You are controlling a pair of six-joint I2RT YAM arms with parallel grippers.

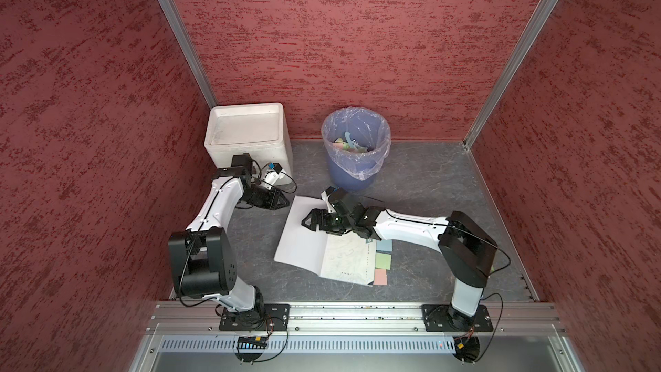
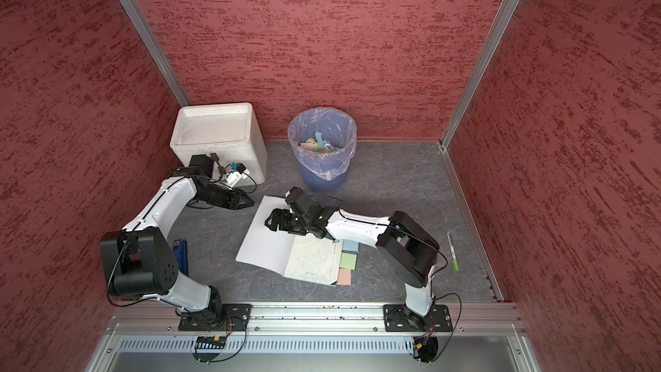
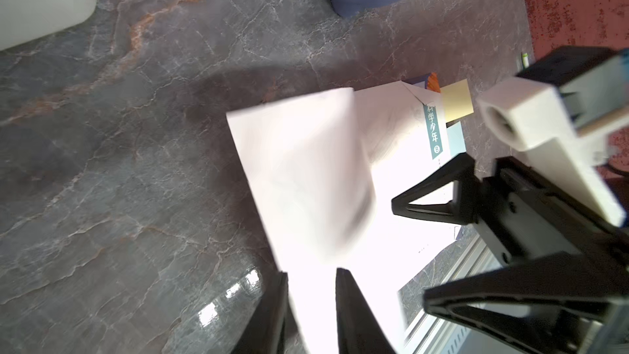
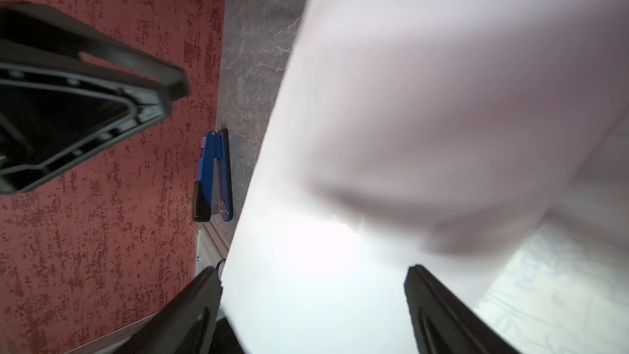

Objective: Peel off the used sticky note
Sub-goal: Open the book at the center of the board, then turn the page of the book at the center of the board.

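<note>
Sticky notes in a row, sticking out past the right edge of the open booklet.
Pink note nearest, green in the middle, blue note farther; a yellow note shows beyond it in the left wrist view. Right gripper over the white left page, jaws wide, gripping nothing. Left gripper at that page's far left corner, jaws narrowly apart, page edge showing in the gap. Blue bin stands just beyond the booklet.
</note>
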